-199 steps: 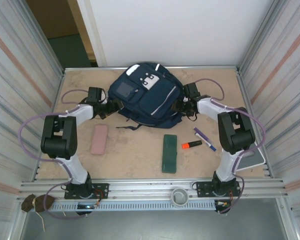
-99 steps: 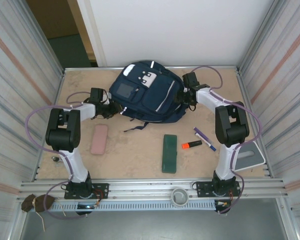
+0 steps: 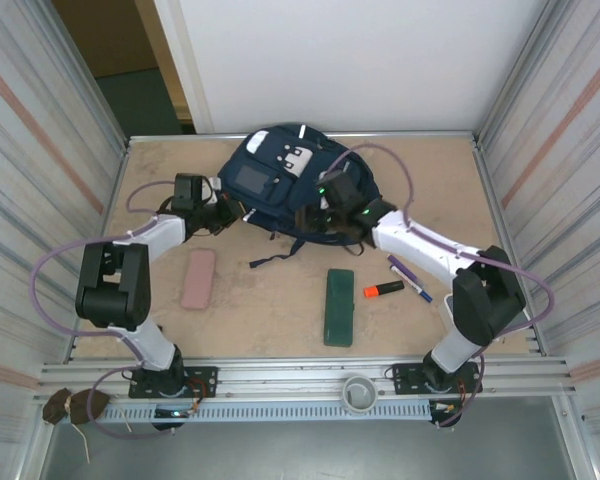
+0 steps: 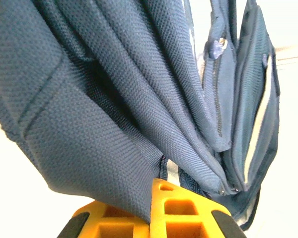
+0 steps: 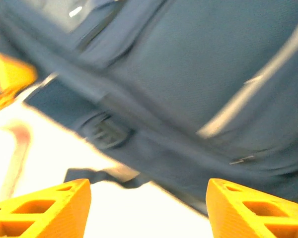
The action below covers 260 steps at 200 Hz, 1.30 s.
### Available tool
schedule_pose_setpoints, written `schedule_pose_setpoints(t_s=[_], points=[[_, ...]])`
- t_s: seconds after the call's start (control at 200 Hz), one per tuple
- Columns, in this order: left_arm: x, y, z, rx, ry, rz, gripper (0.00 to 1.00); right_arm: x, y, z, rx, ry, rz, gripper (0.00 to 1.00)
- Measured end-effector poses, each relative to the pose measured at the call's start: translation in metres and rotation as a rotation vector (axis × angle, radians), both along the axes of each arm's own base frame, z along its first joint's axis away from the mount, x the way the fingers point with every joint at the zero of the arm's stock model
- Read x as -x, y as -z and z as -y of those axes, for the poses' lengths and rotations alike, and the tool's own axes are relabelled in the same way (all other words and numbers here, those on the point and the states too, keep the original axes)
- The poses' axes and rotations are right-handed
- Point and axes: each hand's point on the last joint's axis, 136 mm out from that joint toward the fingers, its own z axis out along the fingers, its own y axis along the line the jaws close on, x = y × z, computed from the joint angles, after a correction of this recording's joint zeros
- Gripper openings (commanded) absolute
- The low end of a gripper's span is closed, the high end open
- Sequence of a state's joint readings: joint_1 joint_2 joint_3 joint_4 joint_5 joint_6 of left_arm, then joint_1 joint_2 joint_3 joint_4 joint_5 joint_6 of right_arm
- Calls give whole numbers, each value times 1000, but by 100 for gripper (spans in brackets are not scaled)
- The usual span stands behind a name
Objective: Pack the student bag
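Observation:
The student bag (image 3: 280,180), a large navy backpack with a grey front patch and a white patch, lies at the back middle of the table. At the bag's left edge, my left gripper (image 3: 230,214) is shut on it. In the left wrist view its yellow fingers (image 4: 179,208) pinch a fold of the navy fabric (image 4: 104,99). My right gripper (image 3: 315,222) stands open at the bag's near edge. Its two yellow fingertips (image 5: 49,208) are wide apart just short of the bag (image 5: 188,74), with nothing between them. A dark strap (image 5: 104,176) trails on the table there.
A pink case (image 3: 198,278) lies near the left arm. Further right, in front of the bag, are a green case (image 3: 338,306), an orange highlighter (image 3: 383,290) and a purple pen (image 3: 408,277). Metal walls close in both sides.
My left gripper has closed on the bag's left edge. The right arm has swung from the bag's right side to its near edge. The bag has barely shifted.

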<state>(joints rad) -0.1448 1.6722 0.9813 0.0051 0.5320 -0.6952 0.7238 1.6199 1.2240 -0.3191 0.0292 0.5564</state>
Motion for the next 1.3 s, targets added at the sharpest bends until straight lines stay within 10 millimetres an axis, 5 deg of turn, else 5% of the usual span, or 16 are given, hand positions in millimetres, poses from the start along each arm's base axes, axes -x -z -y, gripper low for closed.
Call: schedule_pose_setpoints(t_s=[0.13,0.356,0.651,0.837,0.977,1.197,1.303], points=[[2,-4,5,10,2,1,0,30,15,-46,-27,-68,2,52],[3,-4,8,13,7,-3,0,31,56,-81,27,-44,62,46],[3,-4,9,16,7,-5,0,1,100,-79,143,88,153,47],[3,-6,9,16,7,-1,0,-14,107,-80,151,135,180,43],[3,-7,9,17,7,2,0,-22,100,-85,133,138,207,33],[3,-7,9,15,7,3,0,-29,96,-80,164,144,231,5],[3,-7,9,13,9,5,0,-29,96,-75,188,141,237,0]])
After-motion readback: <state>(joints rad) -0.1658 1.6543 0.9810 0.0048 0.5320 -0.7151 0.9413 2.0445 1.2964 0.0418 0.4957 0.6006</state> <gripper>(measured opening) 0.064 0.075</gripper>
